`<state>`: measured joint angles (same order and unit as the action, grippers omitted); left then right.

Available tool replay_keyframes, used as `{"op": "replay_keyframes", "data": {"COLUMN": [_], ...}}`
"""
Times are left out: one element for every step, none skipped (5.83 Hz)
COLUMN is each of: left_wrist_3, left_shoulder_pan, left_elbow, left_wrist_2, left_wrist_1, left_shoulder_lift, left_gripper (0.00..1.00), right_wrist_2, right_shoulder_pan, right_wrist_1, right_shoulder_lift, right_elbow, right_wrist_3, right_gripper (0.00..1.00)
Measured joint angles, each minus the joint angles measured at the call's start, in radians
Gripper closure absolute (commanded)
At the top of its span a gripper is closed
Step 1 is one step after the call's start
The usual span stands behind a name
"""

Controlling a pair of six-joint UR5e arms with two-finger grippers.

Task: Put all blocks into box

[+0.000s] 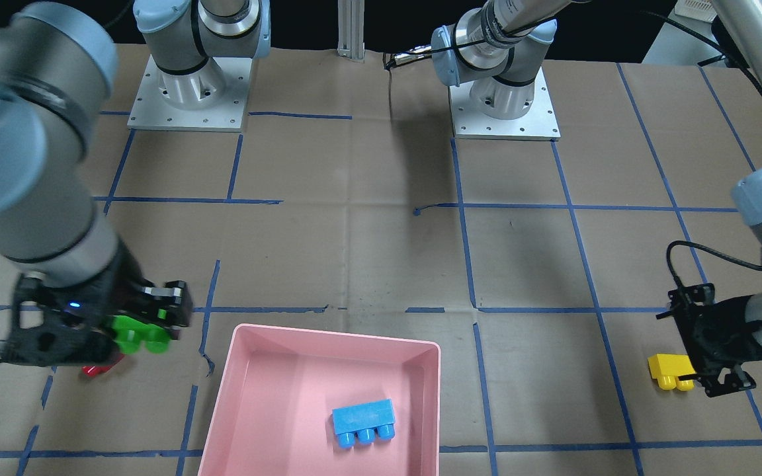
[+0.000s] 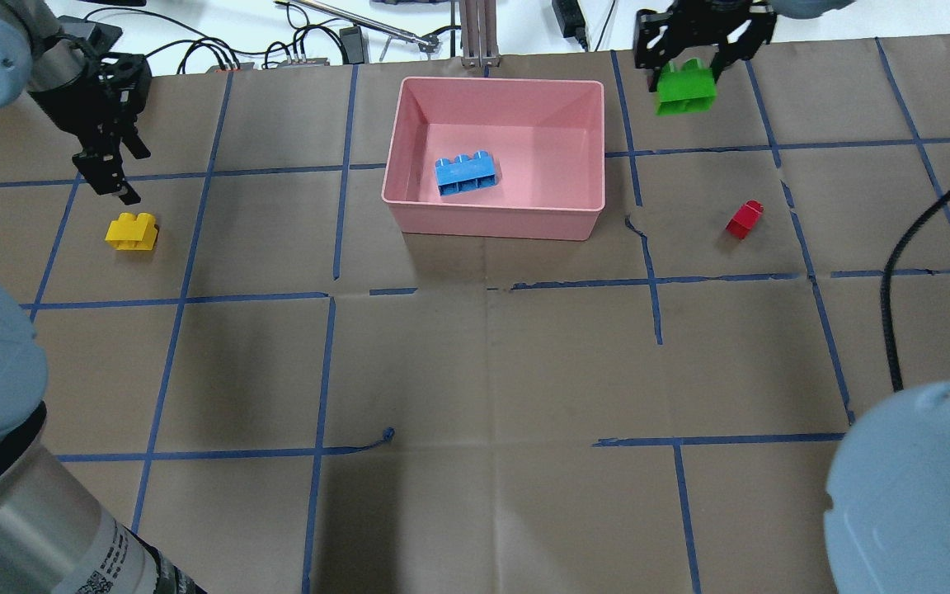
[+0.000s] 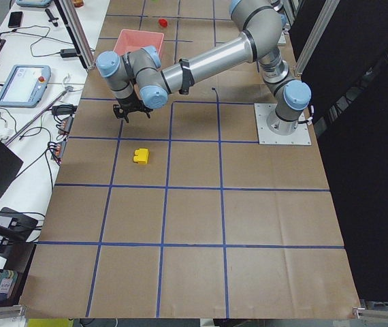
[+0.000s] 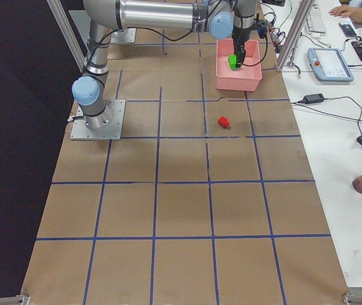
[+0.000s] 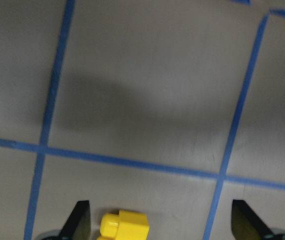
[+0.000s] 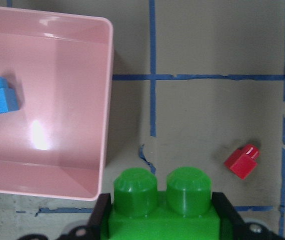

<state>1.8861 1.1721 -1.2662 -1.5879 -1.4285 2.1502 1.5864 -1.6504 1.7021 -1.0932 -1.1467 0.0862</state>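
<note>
4 blocks and 1 box, quick pass. We log the pink box point(image 2: 493, 224) at the middle of the far edge of the table point(image 2: 491, 371), the edge opposite the robot. 1 block is inside it: the blue block point(image 2: 465, 173) lies on the box floor near the centre, touching no wall.

The right gripper point(image 2: 687, 76) is clamped on the green block point(image 2: 686, 94), with 1 finger on each short end and the 2 studs facing the far edge. The green block is lifted off the table close to the far edge. It sits just beside the box's right wall and outside the rim, not over the floor.

The red block point(image 2: 744, 219) lies on the table toward the far-right corner. It is apart from the box and on the robot's side of the right gripper, nothing touching it.

The left gripper point(image 5: 163, 225) is spread wide and grips nothing. We place it near the far-left corner, raised off the table. The yellow block point(image 2: 132, 231) lies on the table under it. In the wrist view the yellow block shows between the 2 fingers, much closer to 1 finger than the other, and touches neither. In the overhead view the fingertips end just short of the block on its far-edge side.

We count 3 blocks outside the box.
</note>
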Motion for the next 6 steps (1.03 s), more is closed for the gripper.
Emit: {"op": "replay_keyframes", "data": {"left_wrist_3": [0.136,0.225,0.270,0.285,0.290,0.292], "left_shoulder_pan": [-0.032,-0.046,-0.056,-0.075,-0.099,-0.113], "left_elbow": [-0.025,-0.079,-0.159,-0.216,-0.238,-0.245], "left_wrist_2": [0.000,0.000,0.001,0.005,0.011,0.015], "left_wrist_1": [0.087,0.210,0.325,0.382,0.423,0.456], "left_shoulder_lift": [0.015,0.023,0.022,0.027,0.049,0.072], "left_gripper": [0.02,0.02,0.02,0.02,0.04,0.18], "right_wrist_2": [0.000,0.000,-0.012,-0.059,-0.105,-0.120], "right_shoulder_pan": [-0.055,-0.075,-0.081,-0.084,-0.085,-0.086], "right_wrist_1": [0.007,0.015,0.034,0.063,0.082,0.090], "right_shoulder_lift": [0.095,0.182,0.249,0.290,0.309,0.314], "right_elbow": [0.072,0.109,0.120,0.123,0.123,0.123], "right_wrist_3": [0.066,0.089,0.096,0.114,0.136,0.144], "right_gripper": [0.59,0.55,0.55,0.13,0.01,0.00]}}
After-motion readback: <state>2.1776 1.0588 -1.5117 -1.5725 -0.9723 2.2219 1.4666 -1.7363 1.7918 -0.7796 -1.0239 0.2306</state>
